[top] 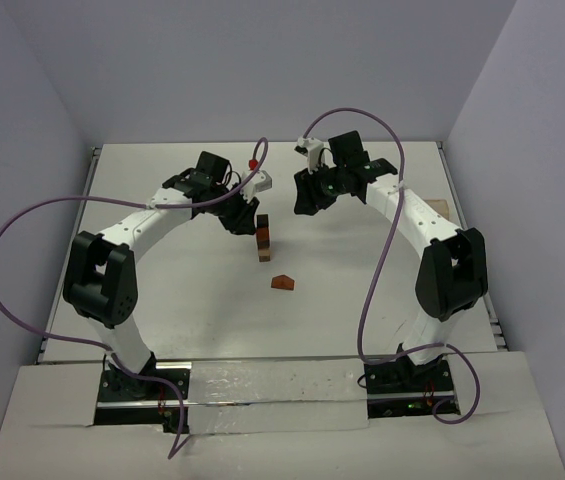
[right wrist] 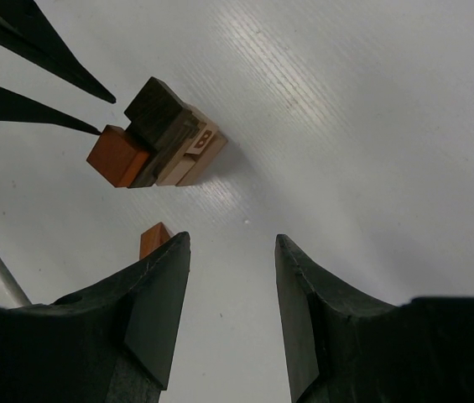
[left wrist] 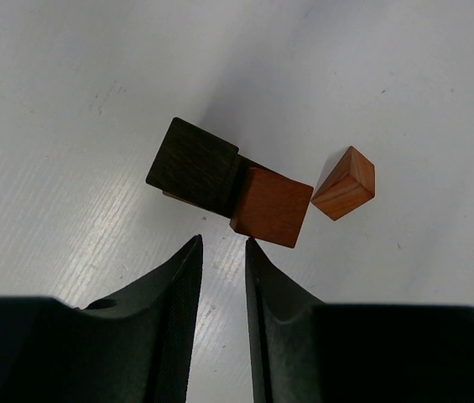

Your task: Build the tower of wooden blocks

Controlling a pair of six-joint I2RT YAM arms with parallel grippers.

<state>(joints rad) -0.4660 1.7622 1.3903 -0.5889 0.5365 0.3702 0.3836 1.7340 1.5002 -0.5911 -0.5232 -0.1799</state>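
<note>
The wood block tower (top: 261, 240) stands upright mid-table, a narrow stack of tan, dark and reddish blocks. From the left wrist view I look down on its dark top block (left wrist: 193, 165) and a reddish block (left wrist: 272, 206) jutting out beside it. A loose reddish wedge (top: 282, 283) lies on the table in front of it and also shows in the left wrist view (left wrist: 344, 183). My left gripper (left wrist: 222, 243) is just left of the tower, jaws slightly apart and empty. My right gripper (right wrist: 231, 239) is half open and empty, to the right of the tower (right wrist: 161, 138).
White walls close in the table at the back and both sides. A light-tan wooden object (top: 439, 207) shows at the right edge behind the right arm. Purple cables loop over both arms.
</note>
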